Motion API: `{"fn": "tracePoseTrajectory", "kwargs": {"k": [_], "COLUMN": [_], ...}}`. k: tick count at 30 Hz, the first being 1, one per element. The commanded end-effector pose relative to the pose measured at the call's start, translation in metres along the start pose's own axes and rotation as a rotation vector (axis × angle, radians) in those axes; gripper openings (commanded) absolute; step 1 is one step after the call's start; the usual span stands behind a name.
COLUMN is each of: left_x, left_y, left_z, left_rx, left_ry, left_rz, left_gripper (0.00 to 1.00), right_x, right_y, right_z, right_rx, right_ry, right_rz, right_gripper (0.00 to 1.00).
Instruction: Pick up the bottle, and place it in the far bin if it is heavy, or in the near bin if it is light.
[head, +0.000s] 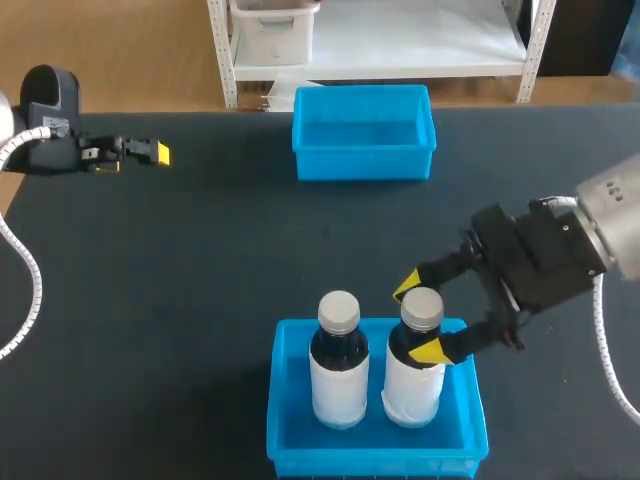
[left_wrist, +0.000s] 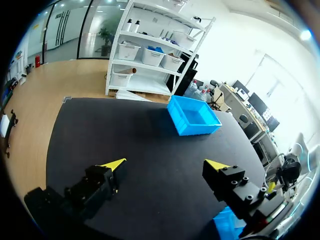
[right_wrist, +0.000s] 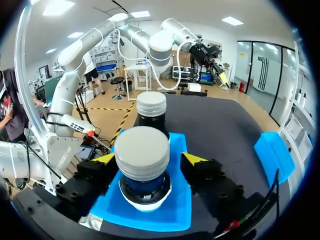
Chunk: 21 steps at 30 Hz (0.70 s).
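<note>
Right fingers (head: 430, 350) spread, straddling right bottle (head: 415, 378) in near bin (head: 372, 458); left fingers (head: 158, 152) spread, table (head: 200, 260) far-left corner.

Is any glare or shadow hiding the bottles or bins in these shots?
Head view: even light, faint shadows; the two grey-capped, white-labelled dark bottles and near blue plastic bin show plainly. Left wrist view: far blue plastic bin evenly lit. Right wrist view: no glare on the caps.

Bottle (head: 414, 372), second bottle (head: 338, 372) upright in near bin (head: 375, 463).
</note>
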<state>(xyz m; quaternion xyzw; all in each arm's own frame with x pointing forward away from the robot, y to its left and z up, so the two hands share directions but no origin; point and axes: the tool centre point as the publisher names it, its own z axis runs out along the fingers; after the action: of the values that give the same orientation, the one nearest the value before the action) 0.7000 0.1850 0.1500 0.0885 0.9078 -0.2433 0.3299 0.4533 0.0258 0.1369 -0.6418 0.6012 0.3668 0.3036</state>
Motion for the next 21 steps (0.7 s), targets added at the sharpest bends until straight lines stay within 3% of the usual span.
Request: {"fn": "tracePoseTrajectory", "kwargs": {"k": [1, 9, 15, 21], "left_x": [0.000, 0.000, 0.000, 0.000], "left_y": [0.000, 0.000, 0.000, 0.000], "left_z": [0.000, 0.000, 0.000, 0.000], "left_rx": [0.000, 0.000, 0.000, 0.000], "left_ry": [0.000, 0.000, 0.000, 0.000], "left_rz": [0.000, 0.000, 0.000, 0.000], "left_gripper": [1.00, 1.00, 1.00, 1.00], "right_x": [0.006, 0.036, 0.049, 0.055], "right_y": [0.005, -0.009, -0.049, -0.098], "right_z": [-0.023, -0.075, -0.096, -0.102], "right_rx": [0.014, 0.128, 0.240, 0.282], "right_ry": [0.024, 0.083, 0.081, 0.061], "right_rz": [0.022, 0.136, 0.213, 0.256], "right_gripper": [1.00, 1.00, 1.00, 1.00]}}
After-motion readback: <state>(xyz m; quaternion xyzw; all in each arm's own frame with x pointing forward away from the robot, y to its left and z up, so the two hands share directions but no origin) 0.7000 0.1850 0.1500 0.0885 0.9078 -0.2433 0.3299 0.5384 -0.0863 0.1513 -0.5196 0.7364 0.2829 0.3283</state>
